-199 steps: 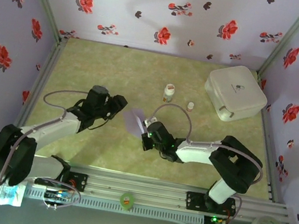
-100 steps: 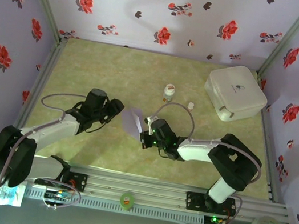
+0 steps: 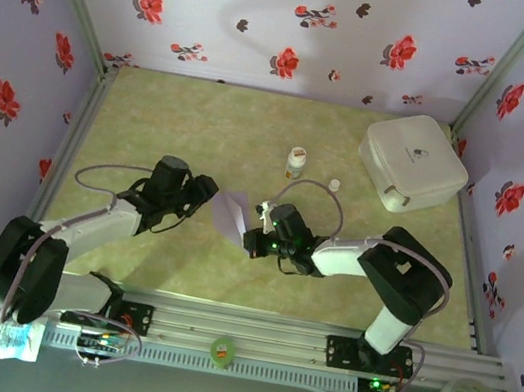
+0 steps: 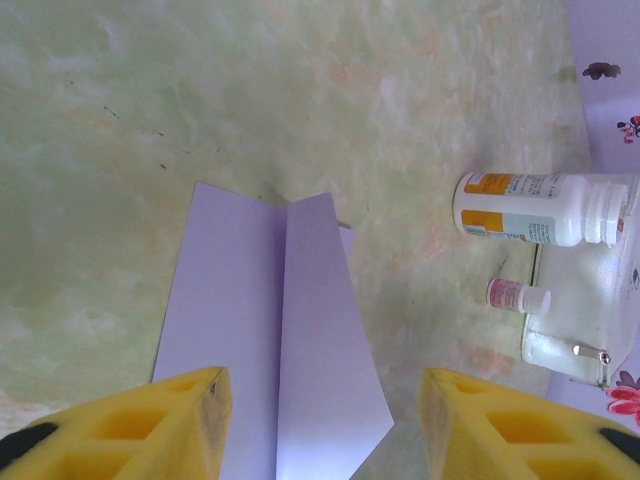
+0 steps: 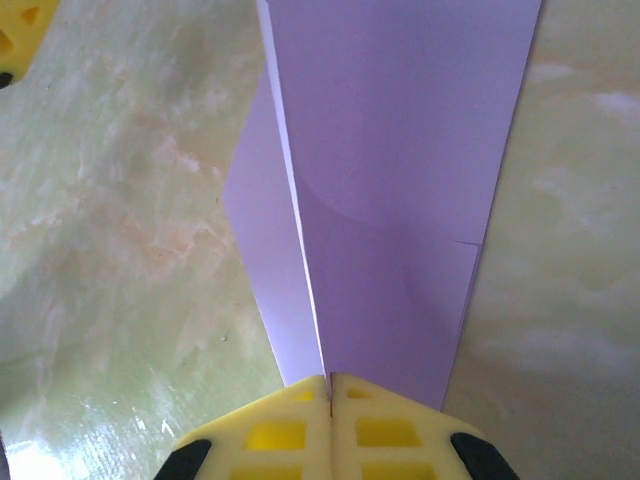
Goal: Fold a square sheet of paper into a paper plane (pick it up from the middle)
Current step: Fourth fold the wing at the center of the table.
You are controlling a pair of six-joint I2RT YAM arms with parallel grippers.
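The right gripper (image 5: 330, 385) is clamping its two yellow fingers together on the sheet of paper (image 5: 400, 200), pinching it at the end of a long crease that is running straight away from the fingertips. The lilac paper is showing folded layers, one narrower flap lying to the left of the crease and a broader panel to the right. From above, the sheet of paper (image 3: 231, 213) is sitting around the middle of the tabletop (image 3: 205, 115), somewhat nearer the near edge, between the two grippers; whether it is touching the surface I cannot tell. The right gripper (image 3: 249, 236) is meeting it from the right. The left gripper (image 3: 206, 192) is hovering just beside the sheet's left side with its fingers standing apart. In its wrist view, the left gripper (image 4: 322, 385) is straddling the paper (image 4: 280, 340), with a gap showing between the paper and the fingers (image 4: 455, 420). A white bottle (image 3: 295, 162) and a smaller bottle (image 3: 334, 184) are standing farther back, and a white box (image 3: 413, 164) is resting near the far right corner.
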